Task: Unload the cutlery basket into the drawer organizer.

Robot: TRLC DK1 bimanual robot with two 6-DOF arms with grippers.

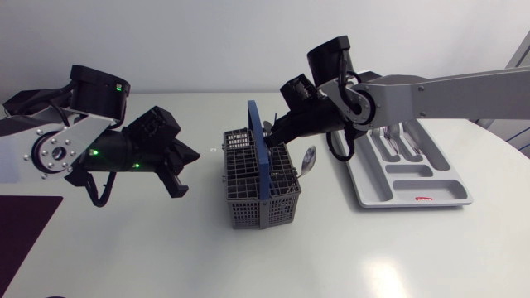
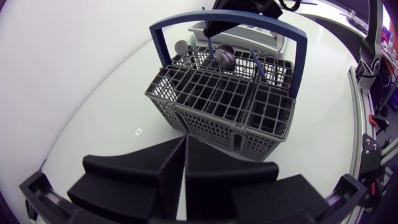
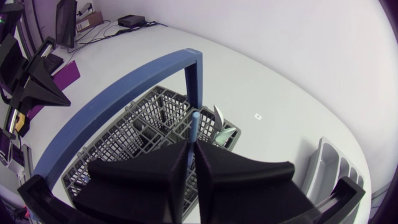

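A grey wire cutlery basket (image 1: 248,170) with a blue arched handle (image 1: 258,141) stands mid-table. From its right side a spoon (image 1: 308,159) sticks out. My right gripper (image 1: 277,131) reaches down into the basket beside the handle. Its fingers are shut on the thin light-blue handle of a cutlery piece (image 3: 194,127), which stands upright between the fingertips (image 3: 211,152). The grey drawer organizer (image 1: 439,186) lies to the right and holds some cutlery. Left of the basket my left gripper (image 1: 178,172) hangs shut and holds nothing. Its wrist view faces the basket (image 2: 217,109), where a spoon bowl (image 2: 225,56) shows.
A dark purple mat (image 1: 21,219) lies at the table's front left corner. Bare white table surrounds the basket in front and at the back. The organizer's rim (image 3: 326,165) shows beyond my right gripper (image 3: 190,149).
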